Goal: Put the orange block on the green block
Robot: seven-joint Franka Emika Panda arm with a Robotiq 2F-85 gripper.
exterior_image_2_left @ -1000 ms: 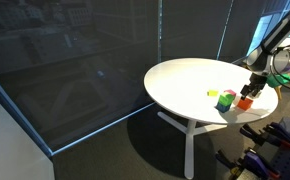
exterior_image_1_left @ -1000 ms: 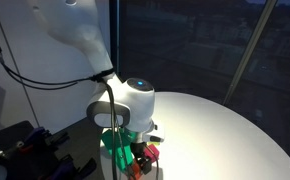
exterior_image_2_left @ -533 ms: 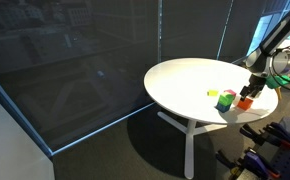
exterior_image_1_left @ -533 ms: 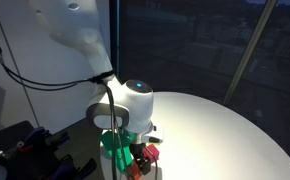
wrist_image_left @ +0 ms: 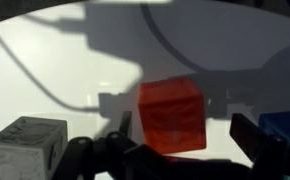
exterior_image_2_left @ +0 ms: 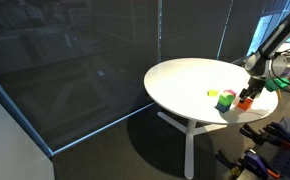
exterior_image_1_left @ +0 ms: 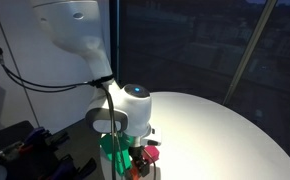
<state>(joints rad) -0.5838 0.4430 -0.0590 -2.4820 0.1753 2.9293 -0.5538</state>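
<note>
The orange block (wrist_image_left: 171, 115) sits on the white surface (exterior_image_2_left: 185, 80), near the green block (exterior_image_2_left: 226, 99). It looks rigid, light and smooth-faced (a toy cube, most likely), so it should bear a firm pinch without harm but could slip if caught by an edge. Two opposite flat sides, at mid-height, are the place to take it. In the wrist view the end effector (wrist_image_left: 180, 140) is spread wide, a finger on either side of the block with gaps showing, holding nothing.
</note>
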